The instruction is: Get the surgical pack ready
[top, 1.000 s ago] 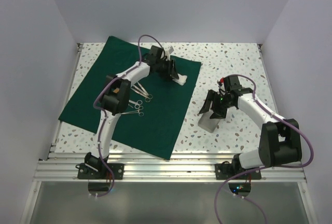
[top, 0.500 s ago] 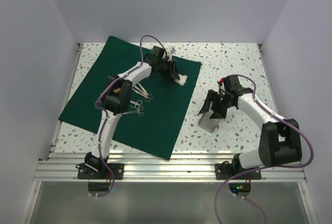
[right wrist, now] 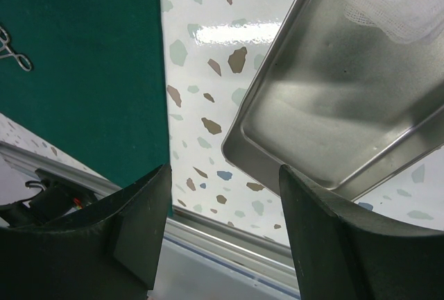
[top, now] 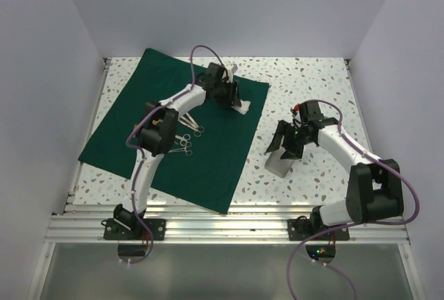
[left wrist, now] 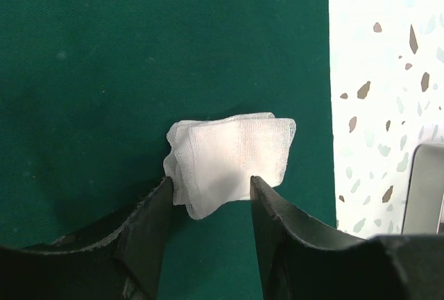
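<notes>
- Straddling gauze (left wrist: 232,157) with left claw (left wrist: 210,180), jaws parted, not pinching; lying between fingertips, on drape (left wrist: 104,71).
- Handling soft, light, floppy; pinching whole stack at near edge.
- Holding right claw (right wrist: 223,169) wide, empty, tray (right wrist: 326,105) just ahead.
- Noting left claw nudged rightward since earlier frame; gauze, tray staying.
</notes>
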Motion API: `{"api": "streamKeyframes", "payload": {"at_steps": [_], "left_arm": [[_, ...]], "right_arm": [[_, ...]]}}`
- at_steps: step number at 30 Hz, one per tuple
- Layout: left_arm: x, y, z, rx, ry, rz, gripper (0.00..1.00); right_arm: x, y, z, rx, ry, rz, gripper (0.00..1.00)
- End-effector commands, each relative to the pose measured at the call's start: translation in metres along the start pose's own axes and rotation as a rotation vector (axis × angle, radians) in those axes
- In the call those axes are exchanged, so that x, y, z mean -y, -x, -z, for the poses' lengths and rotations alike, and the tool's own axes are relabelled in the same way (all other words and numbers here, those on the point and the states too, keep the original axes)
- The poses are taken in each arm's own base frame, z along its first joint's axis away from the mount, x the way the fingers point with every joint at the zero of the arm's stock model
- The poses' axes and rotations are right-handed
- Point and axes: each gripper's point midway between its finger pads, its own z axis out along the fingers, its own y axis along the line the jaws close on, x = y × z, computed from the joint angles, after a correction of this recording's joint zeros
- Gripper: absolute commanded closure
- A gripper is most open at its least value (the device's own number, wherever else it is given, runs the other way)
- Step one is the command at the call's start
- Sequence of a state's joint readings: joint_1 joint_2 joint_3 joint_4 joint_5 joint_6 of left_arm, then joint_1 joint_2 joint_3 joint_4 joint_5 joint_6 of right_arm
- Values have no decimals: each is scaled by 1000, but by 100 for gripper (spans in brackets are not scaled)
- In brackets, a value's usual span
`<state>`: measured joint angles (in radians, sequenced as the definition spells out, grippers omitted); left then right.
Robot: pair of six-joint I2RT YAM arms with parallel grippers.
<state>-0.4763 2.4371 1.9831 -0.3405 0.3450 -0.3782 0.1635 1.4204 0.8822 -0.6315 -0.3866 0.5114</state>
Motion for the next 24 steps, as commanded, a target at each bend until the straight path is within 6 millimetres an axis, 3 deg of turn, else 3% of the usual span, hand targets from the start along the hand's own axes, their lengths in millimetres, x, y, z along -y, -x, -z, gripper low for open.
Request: {"api": "streamKeyframes", "payload": {"at_steps": [1,5,11,20,24], "left_arm": [[-4,13,11,42,64,-42,47],[-4,6,5,24,95,-63,46],[-19,-11,-3,-18,190,-69,48],[-39,-40,-20,-90,237,-66,61],[-38,-49,-25,-108,238,-73,65]], "right_arm": [[-8,6,3,13,28,18,33],[-7,5,4,14,26,19,33],[-5,3,3,7,20,19,32],[-5,4,3,5,20,21,32],[-5,4,3,5,18,20,32]]}}
